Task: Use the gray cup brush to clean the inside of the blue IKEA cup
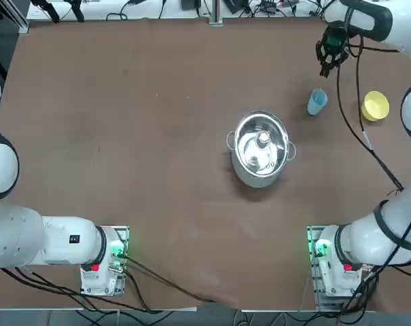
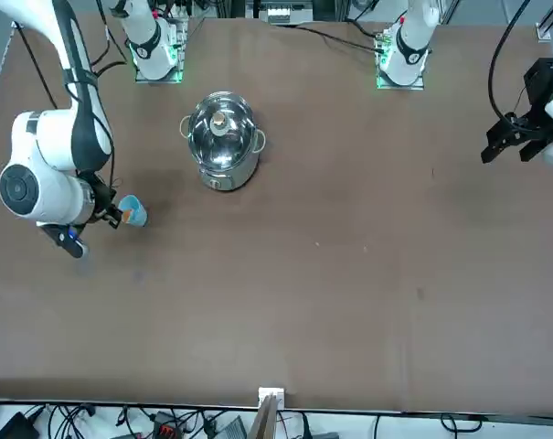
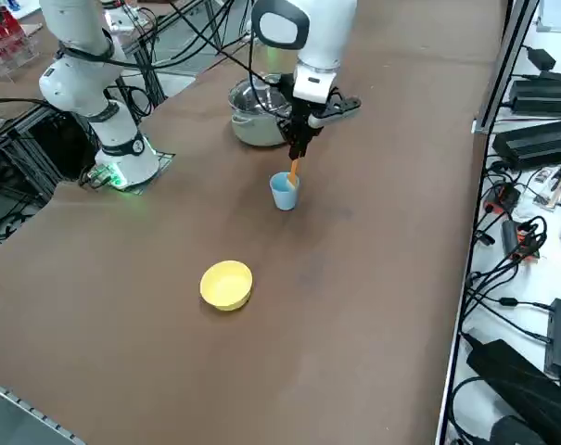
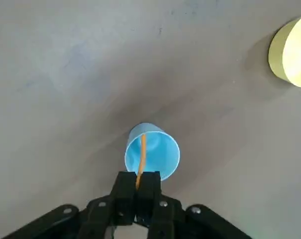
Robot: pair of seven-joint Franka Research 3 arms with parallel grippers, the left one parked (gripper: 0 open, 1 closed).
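- Brown table, steel pot mid-table, blue IKEA cup at its 2 o'clock.
- From what I see, right gripper is clamped on gray cup brush, over the cup.
- Brush tip's hidden inside; yellow bowl cut off in wrist view.

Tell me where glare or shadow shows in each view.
Top view: bright glare inside the steel pot. Right wrist view: the blue cup casts a soft shadow; the right gripper, shut on the brush, looks dark. Right side view: the yellow bowl evenly lit.
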